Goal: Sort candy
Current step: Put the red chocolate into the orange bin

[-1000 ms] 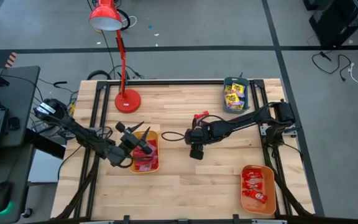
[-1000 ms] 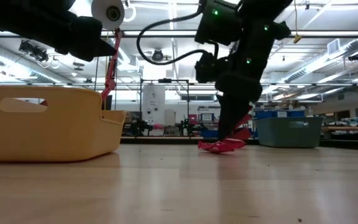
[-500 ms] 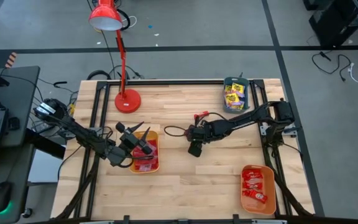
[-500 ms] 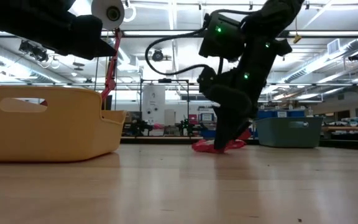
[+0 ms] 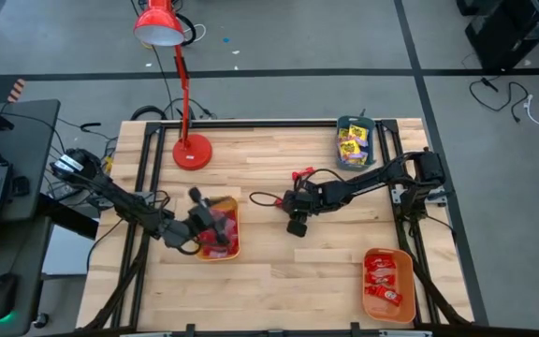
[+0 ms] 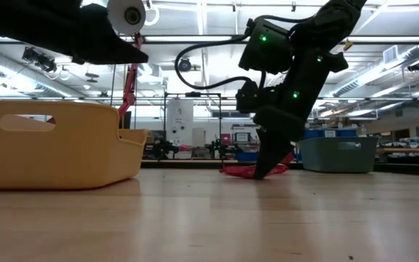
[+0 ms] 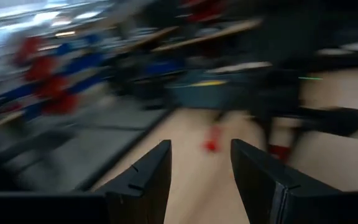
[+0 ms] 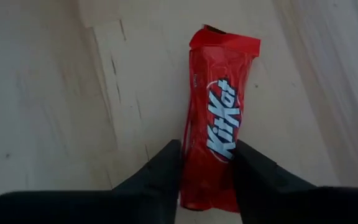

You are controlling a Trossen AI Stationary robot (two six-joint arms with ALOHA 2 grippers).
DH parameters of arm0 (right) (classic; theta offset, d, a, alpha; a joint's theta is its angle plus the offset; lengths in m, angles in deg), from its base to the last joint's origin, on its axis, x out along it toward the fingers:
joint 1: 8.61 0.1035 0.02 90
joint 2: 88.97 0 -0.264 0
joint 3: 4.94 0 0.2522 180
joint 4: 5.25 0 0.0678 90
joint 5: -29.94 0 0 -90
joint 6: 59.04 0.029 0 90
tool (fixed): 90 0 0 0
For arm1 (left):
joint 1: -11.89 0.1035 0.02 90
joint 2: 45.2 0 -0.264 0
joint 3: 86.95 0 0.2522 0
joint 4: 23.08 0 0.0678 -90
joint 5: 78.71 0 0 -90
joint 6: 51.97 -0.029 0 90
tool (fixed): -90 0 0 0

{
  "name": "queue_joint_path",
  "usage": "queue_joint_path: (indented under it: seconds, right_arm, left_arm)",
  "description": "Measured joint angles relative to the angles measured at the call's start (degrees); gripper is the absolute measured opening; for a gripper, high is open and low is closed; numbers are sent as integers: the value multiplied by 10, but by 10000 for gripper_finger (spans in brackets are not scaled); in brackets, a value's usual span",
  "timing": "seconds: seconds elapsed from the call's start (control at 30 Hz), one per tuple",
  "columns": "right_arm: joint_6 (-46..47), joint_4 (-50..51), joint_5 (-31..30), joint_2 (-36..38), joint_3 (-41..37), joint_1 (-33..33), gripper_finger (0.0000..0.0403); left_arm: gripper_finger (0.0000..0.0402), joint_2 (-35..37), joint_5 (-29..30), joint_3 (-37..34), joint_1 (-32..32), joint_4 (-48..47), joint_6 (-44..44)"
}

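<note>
A red KitKat candy (image 8: 216,124) lies flat on the wooden table near its middle, and also shows in the low view as a red wrapper (image 6: 242,172). My right gripper (image 8: 209,171) slants down onto it, still closing on its near end; in the high view its red end shows just left of the gripper (image 5: 296,217). My left gripper (image 7: 201,168) stands open and empty, level above the orange tray (image 5: 235,234) at the left, which holds red candy. Another small red piece (image 5: 299,175) lies beside the right arm. My right gripper has the candy's two long sides (image 8: 194,155) between its two fingers (image 8: 166,171), near the wrapper's near end. The fingers slant down from above and stand on either side of the wrapper. The candy lies flat on the table, printed face up.
A teal tray (image 5: 342,127) with yellow candy stands at the back right. An orange tray (image 5: 370,304) with red candy sits at the near right. A red desk lamp (image 5: 192,150) stands at the back left. Bare wood lies between the trays.
My right gripper has sunk down onto the red candy, its fingertips now at table level. My left gripper has turned at the wrist while staying above the orange tray.
</note>
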Motion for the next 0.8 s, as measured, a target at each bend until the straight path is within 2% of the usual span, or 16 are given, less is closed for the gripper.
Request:
queue_joint_path:
  seconds: [0.13, 0.2, 0.47, 0.57, 0.8]
  right_arm:
    - [-20, -7, 0, -1, 0, 0, 86]
    - [-26, -9, 0, -1, 0, 0, 72]
    - [-40, -13, 0, 7, 4, 1, 64]
    - [-52, -13, -23, 31, 12, 7, 64]
    - [-112, -25, -35, 78, 47, 27, 61]
  left_arm:
    - [168, 0, -161, 0, 10, -27, 1]
    - [168, 0, -203, 0, 16, -32, 1]
    - [168, -19, -222, 0, 44, -32, -4]
    - [168, -31, -233, 0, 52, -8, -12]
    - [168, -65, -239, 0, 58, 126, -149]
